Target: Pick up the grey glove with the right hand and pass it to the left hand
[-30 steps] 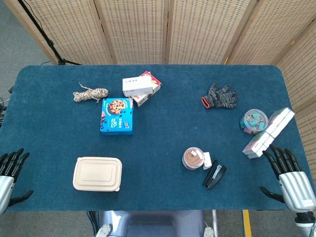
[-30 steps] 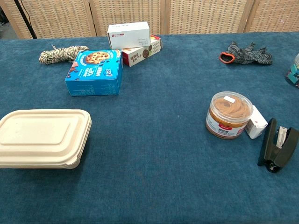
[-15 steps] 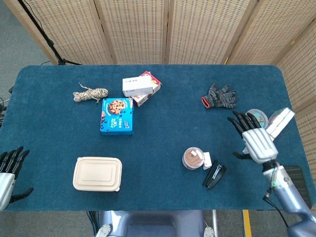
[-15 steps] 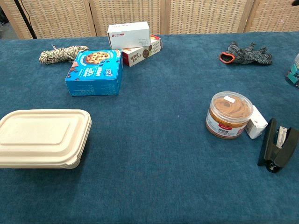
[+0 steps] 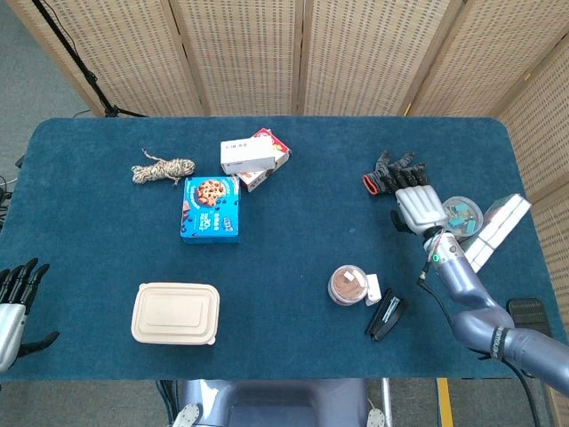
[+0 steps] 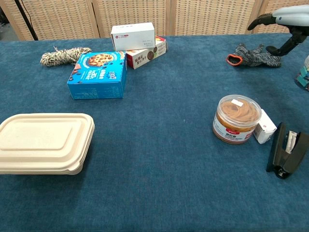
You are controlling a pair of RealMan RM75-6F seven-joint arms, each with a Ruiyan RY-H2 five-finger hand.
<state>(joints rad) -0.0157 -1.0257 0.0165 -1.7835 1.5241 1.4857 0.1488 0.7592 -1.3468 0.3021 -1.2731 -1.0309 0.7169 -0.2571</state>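
At about two o'clock on the dark blue felt-covered table (image 5: 302, 267), the knitted grey glove with an orange cuff (image 5: 384, 178) lies flat, and the robot's right hand (image 5: 420, 207) hangs over its near side with fingers spread, holding nothing. Whether the fingertips touch the knit cannot be told. The left hand (image 5: 12, 302) is over the table's near left corner at eight o'clock, fingers apart and empty.

There is one glove. Boxes number four: a blue cookie box (image 5: 211, 209), a white carton (image 5: 246, 155) stacked on a red-and-white carton (image 5: 267, 169) at eleven o'clock, and a long white-and-pink box (image 5: 492, 233) at three o'clock. There is one beige lidded food container (image 5: 175, 313) at seven o'clock, one coil of twisted rope (image 5: 163, 169) at ten o'clock, one clear round tub with a brown fill (image 5: 348, 285) at five o'clock with a small white block (image 5: 373, 289) just beside it, one black stapler (image 5: 386, 318) close by, and one clear round tub of coloured clips (image 5: 460, 216) near the right hand.

The head view shows both hands, the right forearm and the long box; the chest view cuts off the left hand and the long box. The chest view shows the right hand from the side, raised above the glove with a dark finger reaching down at the glove's far end.
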